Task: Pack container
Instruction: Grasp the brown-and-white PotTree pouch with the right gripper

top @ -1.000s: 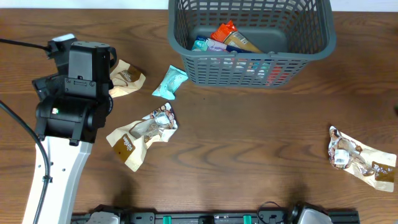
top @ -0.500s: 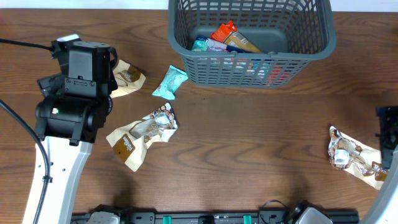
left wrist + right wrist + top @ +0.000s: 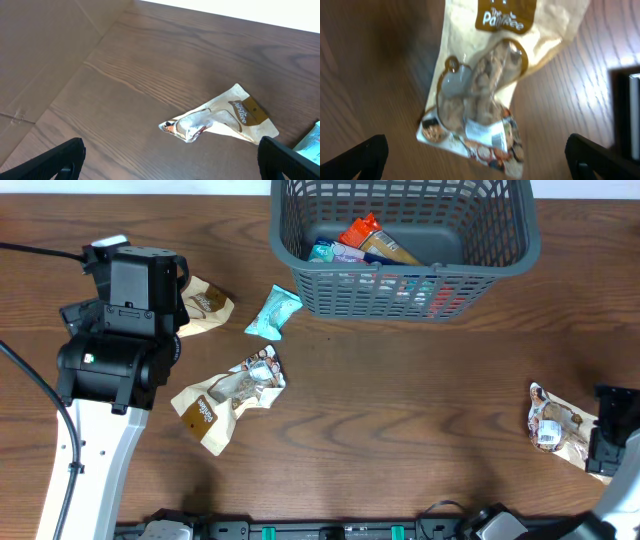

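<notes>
At near right of table (image 3: 400, 410), see right pincer (image 3: 477, 159) spread wide above cream snack packet (image 3: 480, 100). Farther left, see left pincer (image 3: 170, 162) likewise agape near second cream packet (image 3: 215, 120). Farthest back, at far edge, note container (image 3: 400, 290) holding several packets (image 3: 365, 240).

The left arm (image 3: 110, 370) is a boxy black housing and rounded black joint on 1 white link, with a thin black cable (image 3: 38, 250). The right arm (image 3: 612, 442) is black and white too.

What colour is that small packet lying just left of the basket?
The small packet is teal, clearest in the overhead view.
</notes>
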`<action>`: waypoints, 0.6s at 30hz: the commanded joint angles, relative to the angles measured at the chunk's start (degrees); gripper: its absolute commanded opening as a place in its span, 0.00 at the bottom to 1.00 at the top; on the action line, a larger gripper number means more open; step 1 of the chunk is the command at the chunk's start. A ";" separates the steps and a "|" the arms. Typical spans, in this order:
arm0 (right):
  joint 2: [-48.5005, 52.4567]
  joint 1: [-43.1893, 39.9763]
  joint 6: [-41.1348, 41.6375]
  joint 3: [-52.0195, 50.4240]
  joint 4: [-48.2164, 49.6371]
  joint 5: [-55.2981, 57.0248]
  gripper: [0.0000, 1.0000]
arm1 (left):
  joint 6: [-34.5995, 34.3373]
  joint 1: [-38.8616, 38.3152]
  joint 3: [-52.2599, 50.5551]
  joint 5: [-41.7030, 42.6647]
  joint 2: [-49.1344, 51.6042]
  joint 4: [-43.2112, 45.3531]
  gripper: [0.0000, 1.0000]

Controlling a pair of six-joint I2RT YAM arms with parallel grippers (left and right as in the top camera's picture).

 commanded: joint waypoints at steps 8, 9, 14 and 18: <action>12.61 -5.60 -1.88 -0.46 3.58 -4.46 0.99 | 0.07 0.24 -0.09 -0.04 -0.28 -2.27 0.99; 13.70 -5.55 -1.88 -0.46 3.76 -4.46 0.99 | 0.07 0.24 -0.09 -0.04 -0.28 -2.27 0.99; 18.29 -5.55 -1.88 -0.46 4.83 -3.65 0.99 | 0.07 0.24 -0.09 -0.04 -0.28 -2.27 0.98; 19.85 -5.53 -2.40 -0.46 6.67 -1.01 0.99 | 0.07 0.24 -0.09 -0.04 -0.28 -2.27 0.99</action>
